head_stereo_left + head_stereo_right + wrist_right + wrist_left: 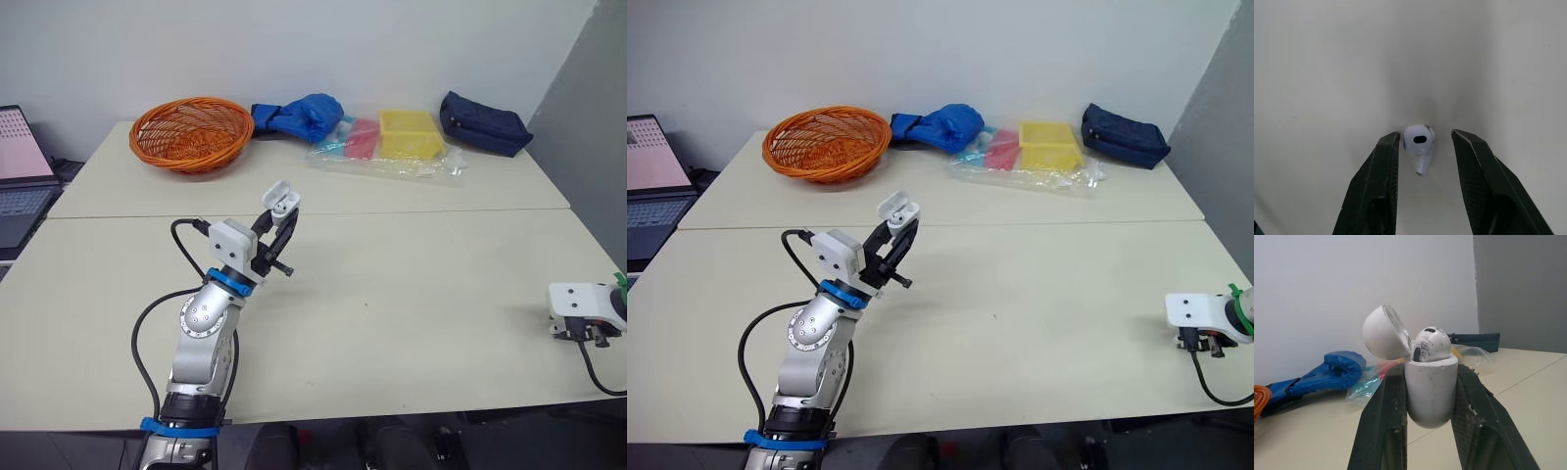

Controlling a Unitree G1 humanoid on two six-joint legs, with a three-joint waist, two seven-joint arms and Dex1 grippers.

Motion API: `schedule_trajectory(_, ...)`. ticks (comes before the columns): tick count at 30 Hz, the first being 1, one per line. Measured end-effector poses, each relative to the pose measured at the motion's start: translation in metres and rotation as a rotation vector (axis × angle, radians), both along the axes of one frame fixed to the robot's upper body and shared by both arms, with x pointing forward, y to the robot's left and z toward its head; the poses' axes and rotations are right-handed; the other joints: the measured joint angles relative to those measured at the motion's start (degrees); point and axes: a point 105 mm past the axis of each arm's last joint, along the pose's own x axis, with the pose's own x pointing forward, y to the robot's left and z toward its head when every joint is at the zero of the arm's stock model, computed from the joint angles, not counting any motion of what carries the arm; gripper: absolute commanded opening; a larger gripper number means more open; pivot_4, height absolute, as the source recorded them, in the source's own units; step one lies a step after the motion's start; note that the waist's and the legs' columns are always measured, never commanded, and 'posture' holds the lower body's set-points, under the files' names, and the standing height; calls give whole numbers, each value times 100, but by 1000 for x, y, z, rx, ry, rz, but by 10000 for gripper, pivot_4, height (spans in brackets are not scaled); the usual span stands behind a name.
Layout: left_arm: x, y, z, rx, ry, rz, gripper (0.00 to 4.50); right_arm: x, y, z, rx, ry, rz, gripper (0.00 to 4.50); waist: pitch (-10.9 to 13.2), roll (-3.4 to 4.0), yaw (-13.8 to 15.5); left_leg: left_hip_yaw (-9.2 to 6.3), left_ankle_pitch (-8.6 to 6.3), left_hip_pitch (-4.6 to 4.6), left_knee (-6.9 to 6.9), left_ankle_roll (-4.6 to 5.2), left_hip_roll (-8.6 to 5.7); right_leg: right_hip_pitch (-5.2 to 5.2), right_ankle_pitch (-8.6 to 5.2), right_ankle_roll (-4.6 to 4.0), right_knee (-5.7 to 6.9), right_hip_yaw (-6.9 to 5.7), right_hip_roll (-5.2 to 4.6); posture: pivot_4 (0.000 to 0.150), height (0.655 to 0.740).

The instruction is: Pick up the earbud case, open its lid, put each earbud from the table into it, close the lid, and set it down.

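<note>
Cream table (411,294) against a white wall.

- Far edge: orange wicker basket (191,134) at 11 o'clock; blue boxing glove (299,116) and yellow tray (409,133) near 12; navy pouch (483,123) at 1.
- Laptop (22,171) off the table at 9.
- Left gripper (278,227), left of centre, raised: clamped on the white earbud case (1431,391), lid (1382,333) tipped open, one earbud (1431,343) seated inside.
- Right gripper (1423,134), at 4 o'clock near the edge: fingers narrowly parted, flanking the loose earbud (1419,142) lying on the table.
</note>
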Motion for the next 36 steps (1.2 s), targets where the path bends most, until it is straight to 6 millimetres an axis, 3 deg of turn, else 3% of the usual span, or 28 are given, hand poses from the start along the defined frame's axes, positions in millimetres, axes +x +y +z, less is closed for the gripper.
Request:
schedule_trajectory(3,0,0,0,-1,0,1,7853,0,-1,0,-1,0,0,15604,0,0,5,1,0,-1,0,0,0,0,0,0,-1,1,0,1500,7400)
schedule_trajectory(8,0,1,-1,-1,3,3,7853,0,-2,0,-10,2,9,3543,0,0,4,1,0,0,0,0,0,0,0,0,0,2,0,1500,7400)
schedule_trajectory(18,0,1,-1,-1,3,3,7853,-1,-6,0,-24,10,8,3569,0,0,3,0,0,0,0,0,0,0,0,0,-1,1,0,1500,7400)
schedule_trajectory(21,0,1,-1,-1,3,3,7853,0,3,2,14,17,9,3569,0,0,-8,1,0,1,0,0,1,0,0,0,1,2,1,1500,7400)
schedule_trajectory(24,0,0,-1,-1,1,-1,7853,17,44,17,182,-19,30,3569,0,1,-62,0,0,6,1,0,5,0,3,1,7,6,5,1500,7400)
schedule_trajectory(28,-1,-1,-1,-1,-9,-6,7853,47,118,61,510,-132,20,3569,-2,4,-68,-15,1,6,1,-1,6,0,4,0,16,-2,11,1500,7400)
schedule_trajectory(30,3,0,-2,-2,-2,-2,7853,70,192,113,901,-254,11,3569,-1,1,-148,-23,1,4,6,-2,13,-15,9,-8,43,10,21,1500,7400)
schedule_trajectory(32,7,-13,3,-10,-18,-44,7853,67,253,159,1158,-293,65,3569,0,4,-127,-34,15,-16,3,-24,4,-50,-4,-18,88,-3,20,1500,7400)
schedule_trajectory(34,8,-16,6,-7,-32,-62,7853,59,281,188,1288,-354,97,3569,-6,-6,22,-57,15,-24,1,-25,16,-47,-18,-41,87,-27,26,1500,7400)
schedule_trajectory(36,12,-13,6,0,-26,-58,7853,59,292,209,1438,-433,48,3569,-7,-7,126,-58,14,-38,-5,-24,12,-54,-24,-43,85,-33,22,1500,7400)
